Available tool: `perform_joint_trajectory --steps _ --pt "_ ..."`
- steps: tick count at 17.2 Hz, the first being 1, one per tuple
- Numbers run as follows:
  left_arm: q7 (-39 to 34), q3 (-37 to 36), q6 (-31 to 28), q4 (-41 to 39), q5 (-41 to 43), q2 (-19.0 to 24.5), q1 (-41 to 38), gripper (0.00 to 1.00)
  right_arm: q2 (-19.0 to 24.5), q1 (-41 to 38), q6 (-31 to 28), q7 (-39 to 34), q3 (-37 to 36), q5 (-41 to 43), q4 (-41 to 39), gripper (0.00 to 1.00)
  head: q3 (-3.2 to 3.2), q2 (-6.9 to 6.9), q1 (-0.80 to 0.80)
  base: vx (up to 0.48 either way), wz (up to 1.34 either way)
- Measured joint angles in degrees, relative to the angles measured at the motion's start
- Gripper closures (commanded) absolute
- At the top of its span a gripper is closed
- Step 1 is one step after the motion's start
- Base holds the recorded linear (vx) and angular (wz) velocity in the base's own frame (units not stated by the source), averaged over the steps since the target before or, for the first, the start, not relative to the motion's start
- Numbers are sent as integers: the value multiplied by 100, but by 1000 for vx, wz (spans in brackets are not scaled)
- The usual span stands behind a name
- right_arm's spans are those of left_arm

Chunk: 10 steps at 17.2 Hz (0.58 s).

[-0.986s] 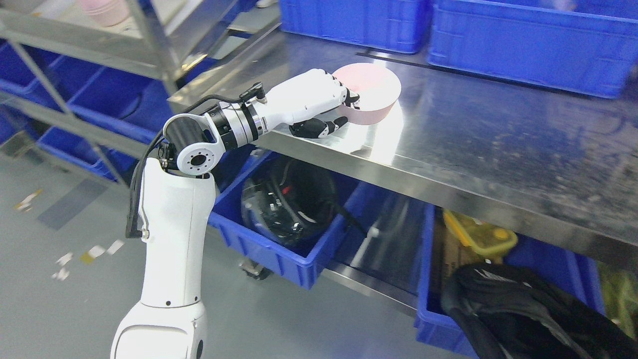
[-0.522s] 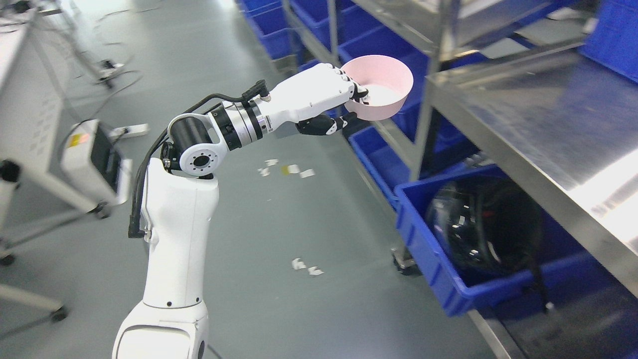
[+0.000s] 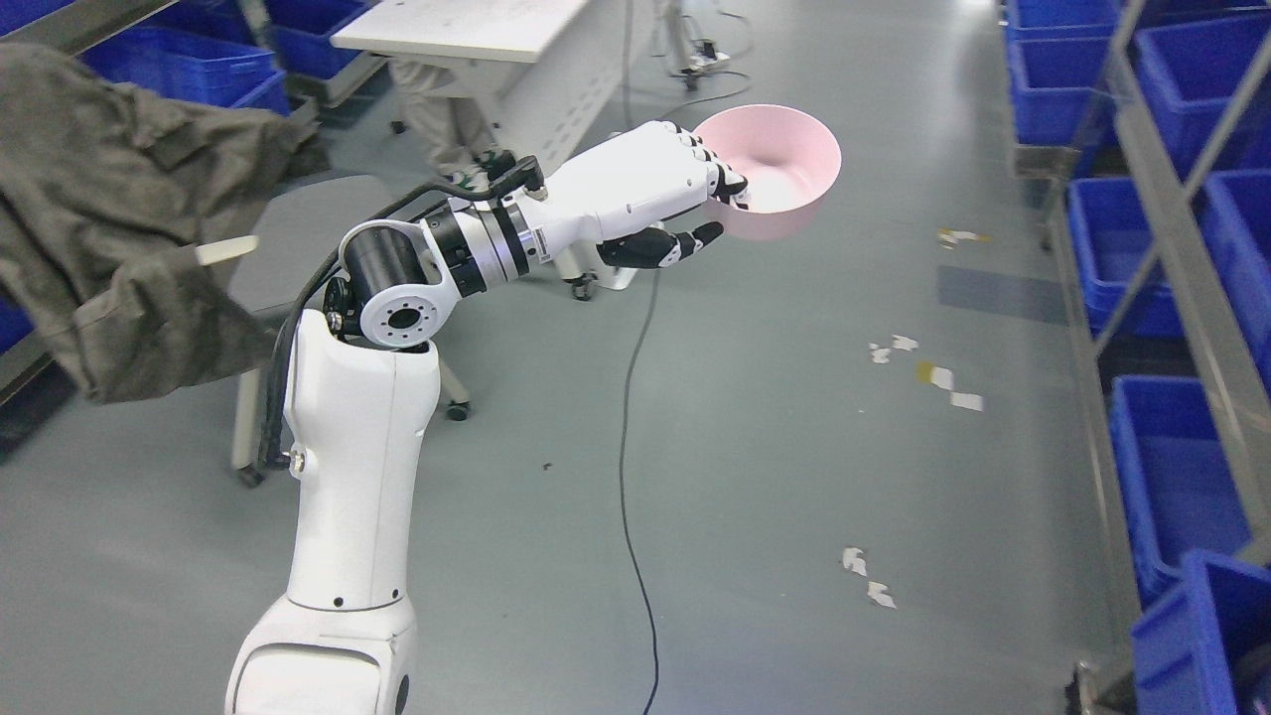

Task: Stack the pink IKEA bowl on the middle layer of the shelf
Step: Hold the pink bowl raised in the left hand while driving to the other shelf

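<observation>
My left hand (image 3: 717,207) is shut on the near rim of a pink bowl (image 3: 779,174). It holds the bowl in the air above the grey floor, mouth tilted toward me, with the fingers over the rim and the thumb under it. The left arm rises from the bottom left. A metal shelf rack (image 3: 1177,214) with blue bins stands along the right edge, well right of the bowl. The right arm is out of view.
Blue bins (image 3: 1172,467) fill the rack at the right. A white table (image 3: 477,30) stands at the back. A chair (image 3: 298,233) with a dark green jacket (image 3: 119,199) is at the left. A black cable (image 3: 631,447) and paper scraps (image 3: 938,372) lie on the floor.
The whole picture has swung left, away from the steel table and rack toward open floor. My left hand keeps its hold on the pink bowl, lifted off the table surface.
</observation>
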State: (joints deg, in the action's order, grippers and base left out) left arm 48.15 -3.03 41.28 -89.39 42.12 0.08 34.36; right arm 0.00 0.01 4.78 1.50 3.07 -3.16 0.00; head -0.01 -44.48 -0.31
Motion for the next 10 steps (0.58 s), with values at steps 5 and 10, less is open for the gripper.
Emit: perform_joint_trajectory --steps 5,10 --pt "-39 -16 1 -25 -8 -3 52 98 0 -1 0 -5 0 0 0 0 0 0 0 109 394" --pt "-124 -77 15 -41 -30 -5 81 98 0 -1 0 -5 0 0 0 0 0 0 0 150 -130"
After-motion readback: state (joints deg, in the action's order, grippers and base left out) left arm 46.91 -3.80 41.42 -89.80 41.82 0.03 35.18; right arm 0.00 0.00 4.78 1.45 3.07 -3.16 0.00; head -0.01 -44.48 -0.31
